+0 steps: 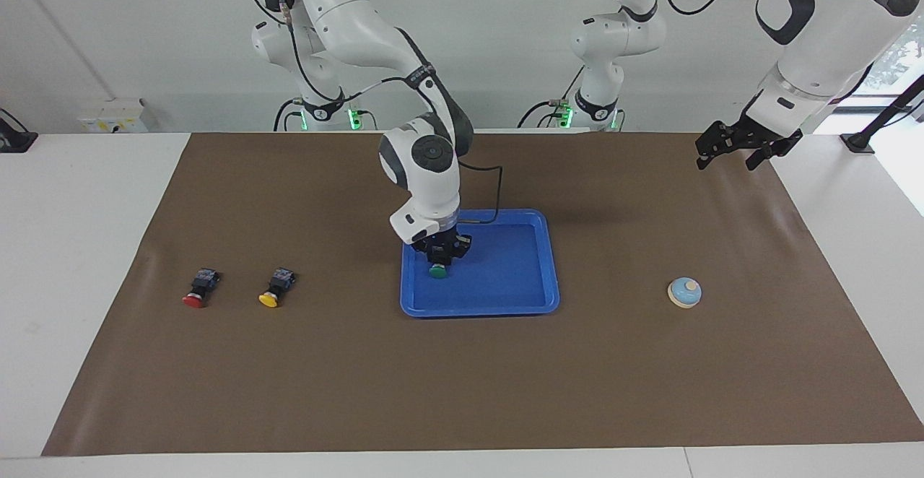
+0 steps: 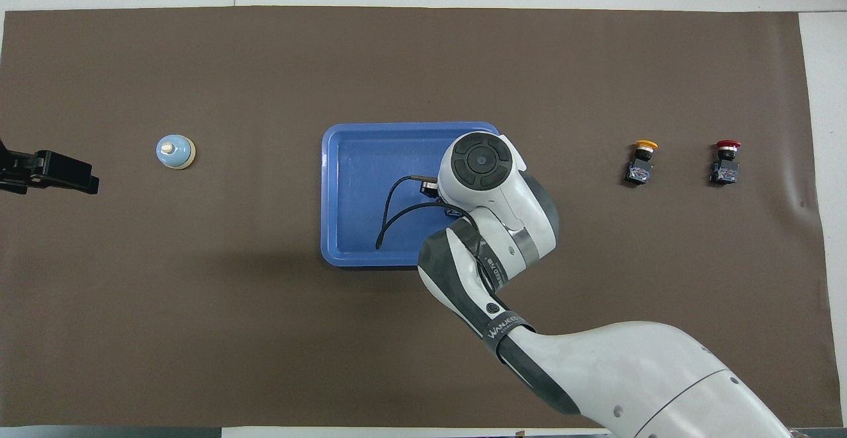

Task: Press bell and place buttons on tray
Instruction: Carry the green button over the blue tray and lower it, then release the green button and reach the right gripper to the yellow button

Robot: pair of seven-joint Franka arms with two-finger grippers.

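On the brown mat (image 1: 462, 391), open room lies between the tray (image 1: 534, 308) and the bell (image 1: 684, 293) at its 3 o'clock, while the yellow button (image 1: 274, 289) and red button (image 1: 198, 288) block 9 o'clock.
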